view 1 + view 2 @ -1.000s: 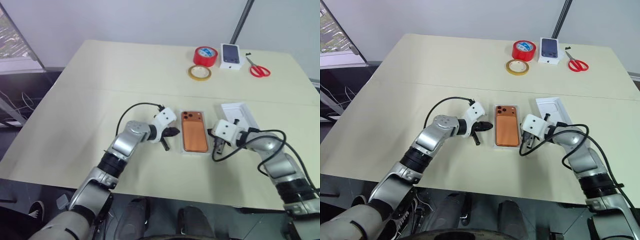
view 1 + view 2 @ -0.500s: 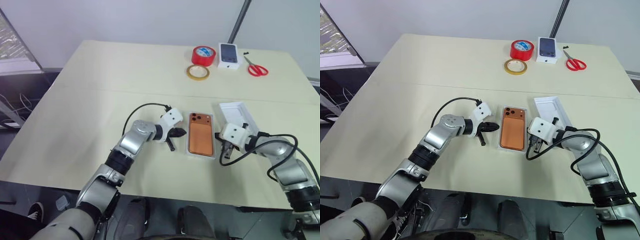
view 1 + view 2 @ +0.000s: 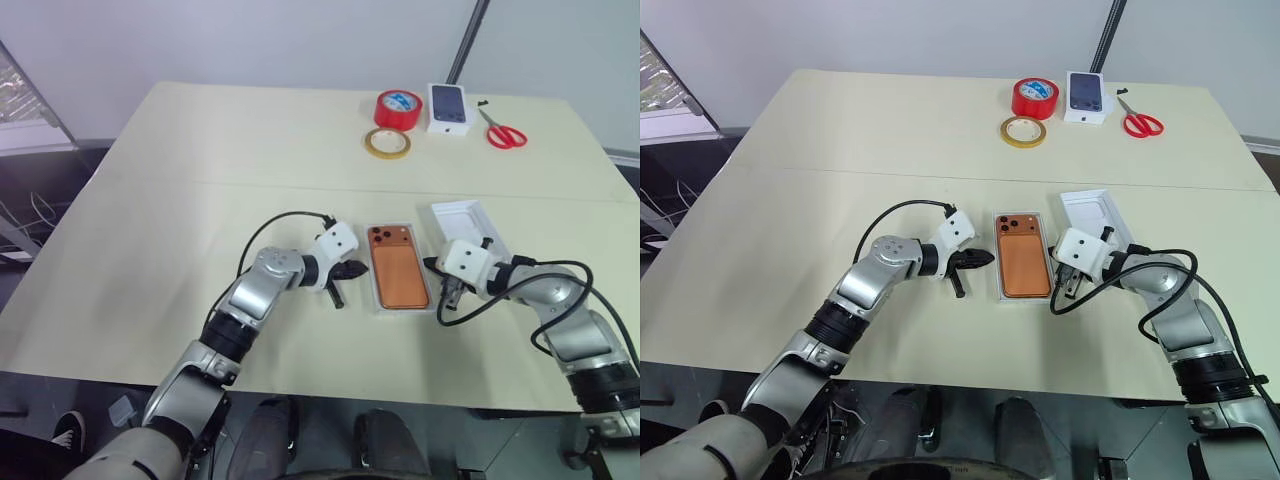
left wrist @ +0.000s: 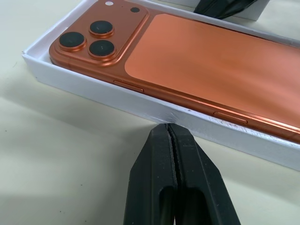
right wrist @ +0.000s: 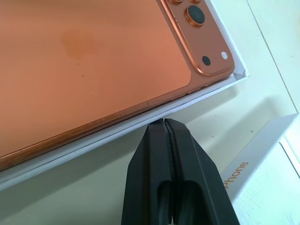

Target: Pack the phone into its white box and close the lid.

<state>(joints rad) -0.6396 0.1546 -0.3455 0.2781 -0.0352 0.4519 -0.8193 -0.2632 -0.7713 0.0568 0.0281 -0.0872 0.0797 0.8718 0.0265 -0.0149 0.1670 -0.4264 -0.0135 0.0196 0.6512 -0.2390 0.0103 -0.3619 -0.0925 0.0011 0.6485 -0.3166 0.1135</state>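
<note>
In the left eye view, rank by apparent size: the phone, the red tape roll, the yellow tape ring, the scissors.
1. The phone, clearly largest, though it also lies nearest the camera.
2-4. The red tape roll, the yellow tape ring and the scissors look too alike to rank.

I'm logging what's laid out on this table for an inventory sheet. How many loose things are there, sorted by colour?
Red: 2, the tape roll and the scissors
Yellow: 1, the tape ring
Copper-orange: 1, the phone
White: 3, the box tray under the phone, the lid, the small box with a phone picture
Total: 7
</note>
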